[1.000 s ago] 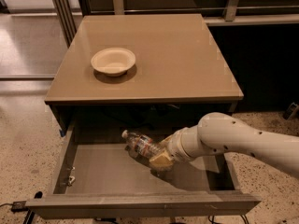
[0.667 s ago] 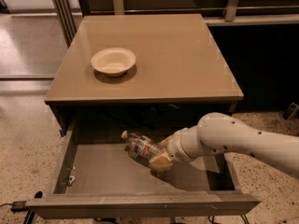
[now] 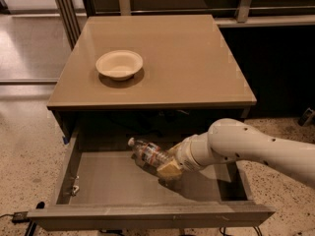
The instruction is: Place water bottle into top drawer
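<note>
Pincer point(image 3: 170, 169) opening around base of water bottle point(image 3: 147, 153), both inside top drawer point(image 3: 110, 183).

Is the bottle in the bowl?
No, the gripper is releasing the bottle in the open drawer, away from the bowl on the table.

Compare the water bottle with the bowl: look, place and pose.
The water bottle is clear and ribbed with a white cap; the bowl is cream and opaque. The water bottle is tilted within the open top drawer, cap to the left; the bowl sits upright on the tabletop. The gripper, inside the drawer, is opening around the water bottle's base end; nothing touches the bowl. Both are small containers.
</note>
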Available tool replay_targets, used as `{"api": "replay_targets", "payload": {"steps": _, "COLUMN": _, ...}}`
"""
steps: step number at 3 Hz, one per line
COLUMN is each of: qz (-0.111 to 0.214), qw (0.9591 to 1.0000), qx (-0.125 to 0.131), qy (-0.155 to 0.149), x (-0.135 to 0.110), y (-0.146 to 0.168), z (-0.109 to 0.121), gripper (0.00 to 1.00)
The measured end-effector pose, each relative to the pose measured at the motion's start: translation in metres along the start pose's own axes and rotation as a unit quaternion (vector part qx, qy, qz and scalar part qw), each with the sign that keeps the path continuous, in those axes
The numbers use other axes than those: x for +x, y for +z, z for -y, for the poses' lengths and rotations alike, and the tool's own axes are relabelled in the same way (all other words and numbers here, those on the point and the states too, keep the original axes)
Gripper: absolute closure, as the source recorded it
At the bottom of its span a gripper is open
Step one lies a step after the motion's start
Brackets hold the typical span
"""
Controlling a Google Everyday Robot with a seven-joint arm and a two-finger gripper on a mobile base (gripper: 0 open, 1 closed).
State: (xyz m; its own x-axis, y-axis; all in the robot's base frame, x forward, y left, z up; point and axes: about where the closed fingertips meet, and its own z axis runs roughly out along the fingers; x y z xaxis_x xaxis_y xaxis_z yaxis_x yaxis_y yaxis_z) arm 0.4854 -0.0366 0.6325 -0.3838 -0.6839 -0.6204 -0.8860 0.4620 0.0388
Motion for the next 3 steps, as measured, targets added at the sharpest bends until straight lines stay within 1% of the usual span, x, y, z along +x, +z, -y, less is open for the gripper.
{"api": "replay_targets", "payload": {"steps": 2, "qz": 0.0, "qw": 1.0, "qx": 0.0, "qy": 0.0, "x": 0.0, "y": 0.0, "z": 0.0, "gripper": 0.12}}
{"api": "replay_targets", "payload": {"steps": 3, "qz": 0.0, "qw": 1.0, "qx": 0.0, "qy": 0.0, "x": 0.0, "y": 0.0, "z": 0.0, "gripper": 0.0}}
